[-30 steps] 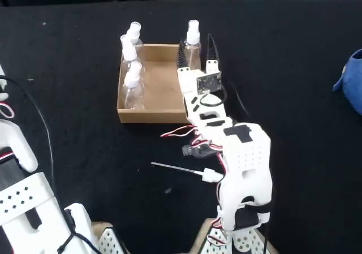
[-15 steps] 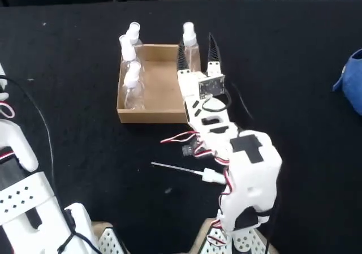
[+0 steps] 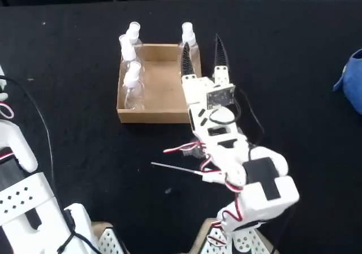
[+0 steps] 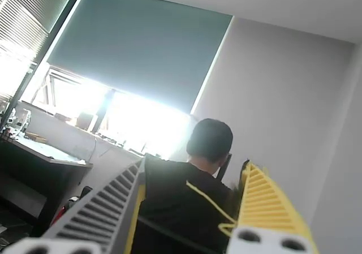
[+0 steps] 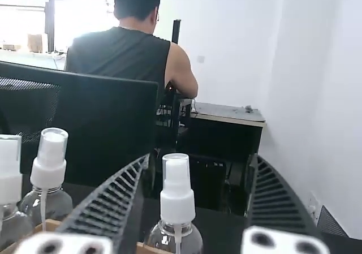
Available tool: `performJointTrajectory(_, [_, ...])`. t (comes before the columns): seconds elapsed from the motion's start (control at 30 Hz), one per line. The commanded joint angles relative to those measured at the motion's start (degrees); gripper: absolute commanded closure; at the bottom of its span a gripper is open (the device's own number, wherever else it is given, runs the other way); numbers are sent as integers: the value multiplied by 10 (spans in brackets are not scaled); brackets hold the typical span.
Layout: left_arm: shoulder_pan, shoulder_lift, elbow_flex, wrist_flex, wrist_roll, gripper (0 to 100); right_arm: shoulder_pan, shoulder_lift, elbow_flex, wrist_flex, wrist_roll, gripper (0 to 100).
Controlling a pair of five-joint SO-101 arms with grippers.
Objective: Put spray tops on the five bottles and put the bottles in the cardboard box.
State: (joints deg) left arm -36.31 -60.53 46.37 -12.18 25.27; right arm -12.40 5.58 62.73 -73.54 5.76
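Observation:
The cardboard box (image 3: 155,90) lies open on the black table. Three clear bottles with white spray tops (image 3: 133,77) stand along its left side. A fourth topped bottle (image 3: 188,41) stands at the box's far right corner; whether it is inside the wall I cannot tell. My right gripper (image 3: 202,55) is open just this side of that bottle, one finger (image 3: 185,64) beside it. In the right wrist view the bottle (image 5: 176,203) stands beyond the right gripper (image 5: 199,160), untouched. A loose spray top (image 3: 210,176) with its thin tube lies by the arm. My left gripper (image 4: 195,163) is open, pointing up into the room.
The left arm's white body (image 3: 25,197) fills the near left corner, with a cable looping beside it. A blue object (image 3: 352,84) sits at the right edge. The right arm's folded joints (image 3: 254,186) stand over the near middle of the table.
The right arm has swung slightly right and lifted its gripper, its open fingers drawing off the fourth bottle. That bottle shifted a little left at the box corner.

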Motion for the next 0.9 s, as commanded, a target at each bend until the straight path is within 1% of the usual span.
performJointTrajectory(0.0, [7,-3,-8,-11,4,848,31,-66,25,3,2,765])
performJointTrajectory(0.07, [7,-3,-8,-11,4,848,36,-89,44,18,1,766])
performJointTrajectory(0.13, [7,-3,-8,-11,4,848,36,-117,55,75,1,766])
performJointTrajectory(0.23, [7,-3,-8,-11,4,848,41,-174,55,205,1,766])
performJointTrajectory(0.5, [7,-3,-8,-11,6,848,102,-385,54,574,5,766])
performJointTrajectory(0.6, [18,-3,-8,-11,4,848,127,-451,41,702,8,766])
performJointTrajectory(0.8, [19,-3,-7,-11,4,848,120,-475,-68,1002,113,766])
performJointTrajectory(0.87, [19,-3,-7,-11,4,848,120,-475,-118,1108,165,766])
